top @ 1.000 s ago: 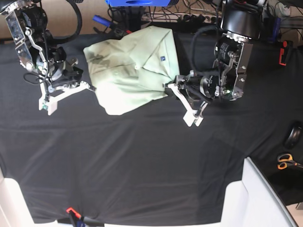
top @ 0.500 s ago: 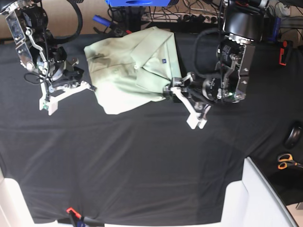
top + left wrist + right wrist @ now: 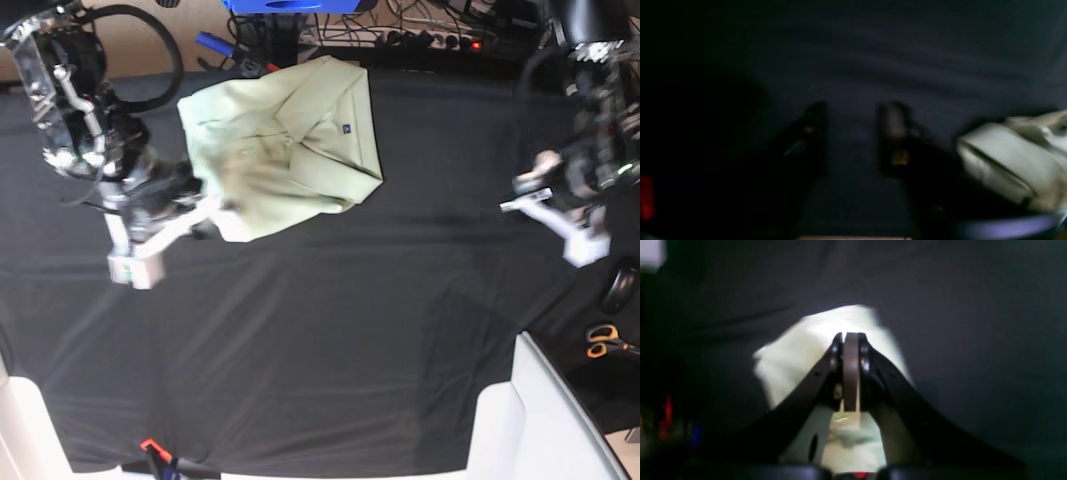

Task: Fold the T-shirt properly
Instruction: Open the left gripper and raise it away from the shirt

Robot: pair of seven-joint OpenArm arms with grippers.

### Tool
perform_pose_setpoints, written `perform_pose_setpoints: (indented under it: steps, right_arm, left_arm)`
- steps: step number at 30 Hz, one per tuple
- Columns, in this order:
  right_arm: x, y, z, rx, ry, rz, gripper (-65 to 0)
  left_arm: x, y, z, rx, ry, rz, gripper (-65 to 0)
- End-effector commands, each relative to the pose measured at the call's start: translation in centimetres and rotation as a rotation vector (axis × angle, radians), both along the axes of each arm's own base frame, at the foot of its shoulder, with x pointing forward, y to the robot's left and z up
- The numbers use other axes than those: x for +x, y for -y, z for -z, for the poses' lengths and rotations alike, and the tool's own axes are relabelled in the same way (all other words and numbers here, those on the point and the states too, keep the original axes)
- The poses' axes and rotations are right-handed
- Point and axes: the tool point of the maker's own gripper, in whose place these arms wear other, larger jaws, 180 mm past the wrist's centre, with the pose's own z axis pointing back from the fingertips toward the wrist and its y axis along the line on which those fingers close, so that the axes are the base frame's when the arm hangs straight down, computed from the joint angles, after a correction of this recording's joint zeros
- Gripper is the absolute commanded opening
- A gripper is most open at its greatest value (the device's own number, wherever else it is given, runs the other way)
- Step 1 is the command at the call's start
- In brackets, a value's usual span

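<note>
The pale mint-green T-shirt (image 3: 285, 150) lies folded into a compact bundle at the back centre of the black table covering (image 3: 320, 330). My right gripper (image 3: 213, 211) is at the shirt's front-left corner. In the right wrist view this gripper (image 3: 850, 336) is shut, its tips pressed together over the T-shirt (image 3: 800, 350); I see no cloth pinched between them. My left gripper (image 3: 525, 200) hangs far to the right, well away from the shirt. The left wrist view shows that gripper (image 3: 855, 113) with its fingers apart over bare black cloth, and the T-shirt (image 3: 1007, 160) off to its right.
Orange-handled scissors (image 3: 605, 342) and a dark round object (image 3: 620, 285) lie at the right edge. A white panel (image 3: 555, 410) stands at the front right corner. Cables and a blue object (image 3: 285, 5) line the back edge.
My left gripper let go of the shirt's right edge and pulled away to the right. My right gripper moved forward and right to the shirt's front-left corner.
</note>
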Motion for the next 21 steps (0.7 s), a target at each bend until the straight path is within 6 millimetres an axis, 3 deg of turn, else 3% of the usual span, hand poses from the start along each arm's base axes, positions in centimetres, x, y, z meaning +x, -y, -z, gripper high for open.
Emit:
perform_pose_setpoints:
  steps: [1, 4, 6, 8, 14, 19, 21]
  right_arm:
    - [0.5, -1.2, -1.1, 0.019, 0.044, -0.048, -65.0]
    - [0.4, -4.1, -2.1, 0.047, 0.096, -0.179, -65.0]
    - [0.4, -4.9, -2.5, 0.058, 0.116, -0.218, -65.0]
    - [0.5, -5.6, -2.5, 0.071, 0.137, -0.271, -65.0]
    - [1.7, -5.1, -1.7, 0.077, 0.172, -0.332, -65.0]
    - [2.3, -3.6, 0.3, 0.067, 0.146, -0.336, -65.0]
    - [2.5, -2.7, 0.9, 0.059, 0.137, -0.323, -65.0]
  left_arm:
    - [0.1, -2.9, -2.0, 0.05, 0.047, -0.05, -65.0]
    - [-2.9, -7.7, -3.5, 0.102, 0.06, -0.177, -65.0]
    - [-3.9, -9.0, -4.4, 0.141, 0.058, -0.188, -65.0]
    - [-4.4, -9.0, -5.0, 0.171, 0.055, -0.166, -65.0]
    - [-4.6, -7.6, -6.4, 0.283, 0.071, -0.123, -65.0]
    - [-5.1, -6.7, -5.5, 0.282, 0.056, -0.14, -65.0]
    - [-4.7, -4.6, -4.4, 0.263, 0.034, -0.058, -65.0]
